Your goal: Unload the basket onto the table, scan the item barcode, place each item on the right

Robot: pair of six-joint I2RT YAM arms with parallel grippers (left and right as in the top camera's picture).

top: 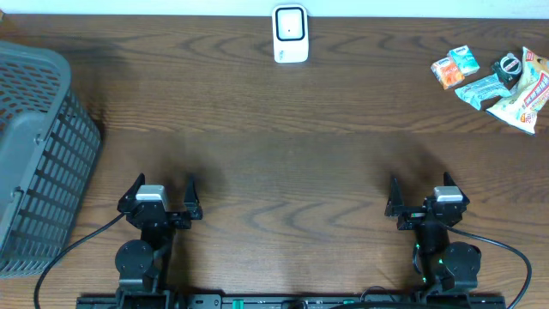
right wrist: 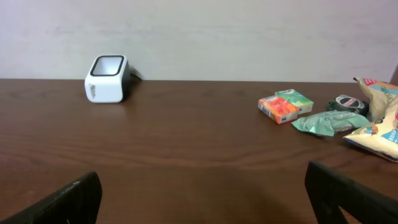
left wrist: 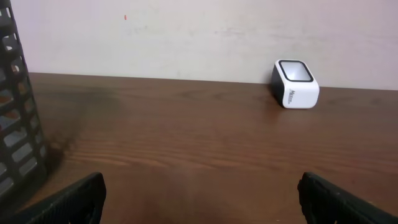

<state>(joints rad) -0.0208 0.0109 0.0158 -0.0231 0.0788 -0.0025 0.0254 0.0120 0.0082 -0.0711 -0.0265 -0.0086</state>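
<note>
A white barcode scanner with a dark window stands at the back centre of the wooden table, also in the left wrist view as the scanner and in the right wrist view as the scanner. A pile of items lies at the back right: an orange box, a teal box, a teal packet, a dark roll and a snack bag. My left gripper and right gripper stand open near the front edge, far from the items, holding nothing.
A grey slatted basket fills the left side of the table; its wall shows at the left of the left wrist view. A pale wall runs behind the table's back edge.
</note>
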